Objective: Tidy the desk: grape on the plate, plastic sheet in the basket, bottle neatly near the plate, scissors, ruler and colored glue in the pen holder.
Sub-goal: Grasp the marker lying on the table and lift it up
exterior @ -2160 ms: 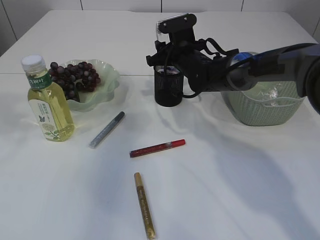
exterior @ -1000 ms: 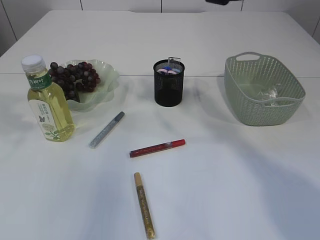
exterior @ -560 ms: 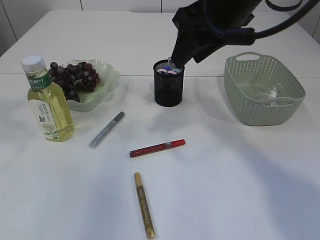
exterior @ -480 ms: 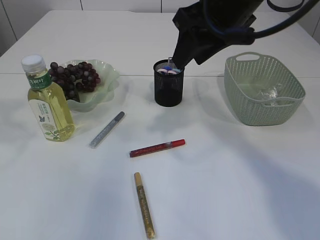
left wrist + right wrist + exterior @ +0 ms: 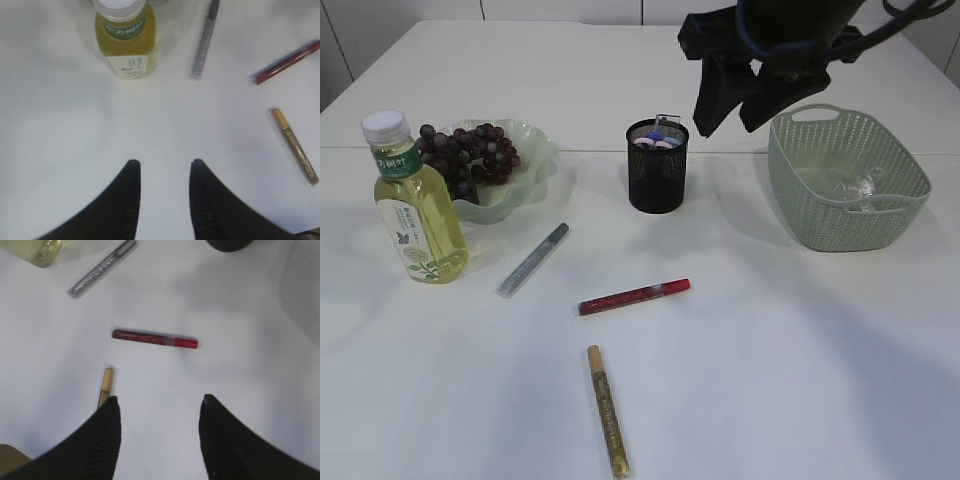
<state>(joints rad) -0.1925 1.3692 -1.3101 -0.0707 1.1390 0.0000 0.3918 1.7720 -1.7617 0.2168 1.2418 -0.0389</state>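
Remaining work: getting three glue pens off the table (image 5: 800, 350) and into the pen holder (image 5: 657, 165).
Already placed, by the look of things: grapes (image 5: 468, 152) on the plate (image 5: 535, 160), bottle (image 5: 413, 200) upright just beside that plate, plastic sheet (image 5: 860, 188) in the basket (image 5: 845, 180), coloured handles poking out of the pen holder.
Red glue pen (image 5: 154, 338): lying flat in front of the pen holder, nearest of the three, below the right gripper in the wrist view.
Silver glue pen (image 5: 533, 259): flat between bottle and red pen, slanted.
Gold glue pen (image 5: 608, 411): flat near the front edge, well apart from the holder.
Right gripper (image 5: 159, 405): jaws spread, nothing between them, raised over the table beside the pen holder.
Left gripper (image 5: 162, 167): jaws parted, empty, hovering over bare table in front of the bottle.
Handling, as a judgement: light, stiff, round barrels; likely smooth and prone to roll or skid if nudged.
Where to grasp: mid-barrel, jaws set across the pen's length, squarely from above.
Insertion: probably needs tilting upright before dropping in, clear of the handles already there.
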